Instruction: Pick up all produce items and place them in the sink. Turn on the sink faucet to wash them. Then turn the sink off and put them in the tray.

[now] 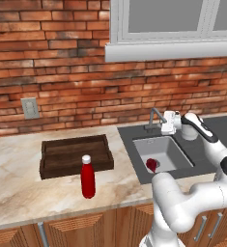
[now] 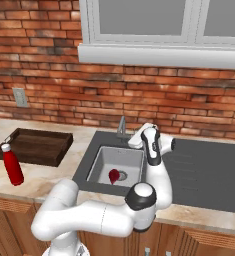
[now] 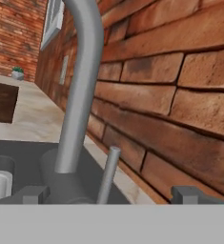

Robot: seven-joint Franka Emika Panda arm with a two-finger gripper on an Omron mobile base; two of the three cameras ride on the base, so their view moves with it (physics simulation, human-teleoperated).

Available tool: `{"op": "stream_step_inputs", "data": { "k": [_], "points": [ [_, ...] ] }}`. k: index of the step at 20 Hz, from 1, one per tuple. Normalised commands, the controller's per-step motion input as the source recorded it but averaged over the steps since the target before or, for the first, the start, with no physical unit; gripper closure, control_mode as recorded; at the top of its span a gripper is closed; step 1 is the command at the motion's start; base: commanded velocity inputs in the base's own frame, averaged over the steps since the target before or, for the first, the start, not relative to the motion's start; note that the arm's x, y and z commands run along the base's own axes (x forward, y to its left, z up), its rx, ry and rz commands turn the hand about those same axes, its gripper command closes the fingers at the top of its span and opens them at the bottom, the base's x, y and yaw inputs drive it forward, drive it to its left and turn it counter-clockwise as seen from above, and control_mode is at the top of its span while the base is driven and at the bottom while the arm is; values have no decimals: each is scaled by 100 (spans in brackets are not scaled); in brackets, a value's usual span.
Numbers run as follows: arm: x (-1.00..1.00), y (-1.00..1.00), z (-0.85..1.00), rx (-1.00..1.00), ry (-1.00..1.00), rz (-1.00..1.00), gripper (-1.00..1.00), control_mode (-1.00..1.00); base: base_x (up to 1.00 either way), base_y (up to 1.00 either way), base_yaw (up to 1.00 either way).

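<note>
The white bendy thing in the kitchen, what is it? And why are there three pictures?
It is a robot arm with a pincer at its end. Two cameras sit behind it, one on its left and one on its right, so you see the same kitchen twice. The third camera rides on the hand and looks closely at the tap and its little lever. On the counter stand a wooden tray and a red bottle. A small dark-red fruit lies in the sink. The pincer is open at the tap and holds nothing.

No readable text, label, brand, number or sign on anything here.
</note>
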Motion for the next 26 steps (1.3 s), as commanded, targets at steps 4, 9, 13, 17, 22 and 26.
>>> {"op": "stream_step_inputs", "data": {
  "k": [4,9,13,17,22,26],
  "points": [
    [31,2,-1,0,1,3,100,-100,0,0,0],
    [18,10,-2,0,2,1,100,-100,0,0,0],
    [0,0,-3,0,1,0,100,-100,0,0,0],
    [3,-6,10,0,10,-11,100,-100,0,0,0],
    [18,-21,25,2,19,-16,100,-100,0,0,0],
    [17,-12,25,2,16,-15,100,-100,0,0,0]
  ]
}}
